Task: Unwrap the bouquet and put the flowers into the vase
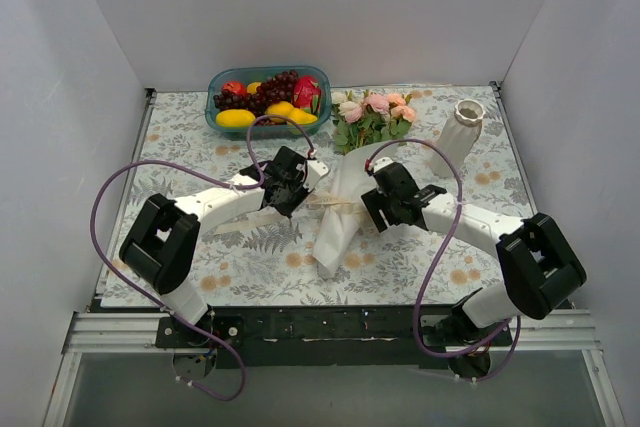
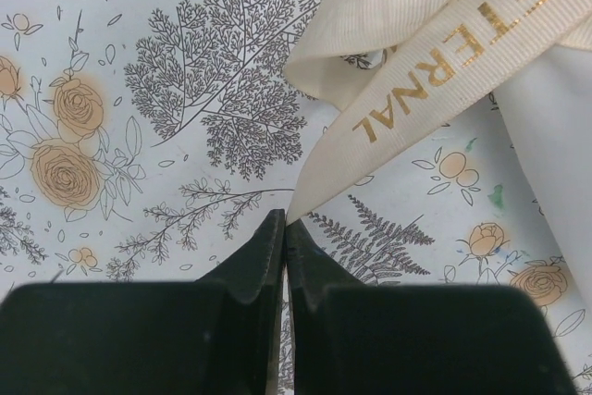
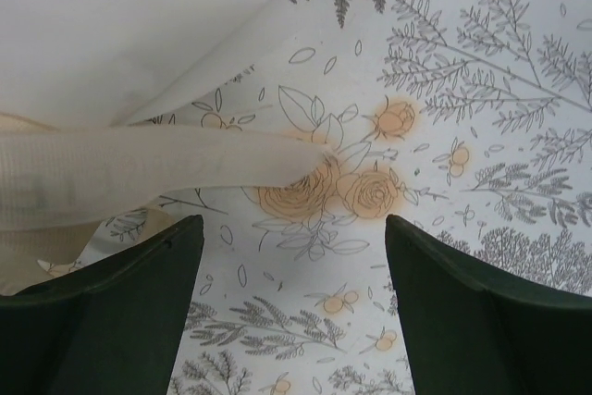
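Observation:
The bouquet [image 1: 338,209] lies in the middle of the table, its white paper cone pointing toward me. The flowers [image 1: 372,112], pink and peach roses with green leaves, stick out of its far end. A cream ribbon [image 2: 421,76] with gold letters is tied around the cone. My left gripper [image 2: 285,222] is shut on one ribbon tail, left of the cone [image 1: 296,197]. My right gripper [image 3: 291,228] stands open just right of the cone [image 1: 372,205], and a blurred ribbon tail [image 3: 139,173] lies ahead of its left finger. The white ribbed vase [image 1: 460,134] stands upright at the far right.
A blue bowl of fruit [image 1: 268,97] sits at the back, left of the flowers. White walls close in the floral tablecloth [image 1: 200,257] on three sides. Purple cables [image 1: 110,197] loop over both arms.

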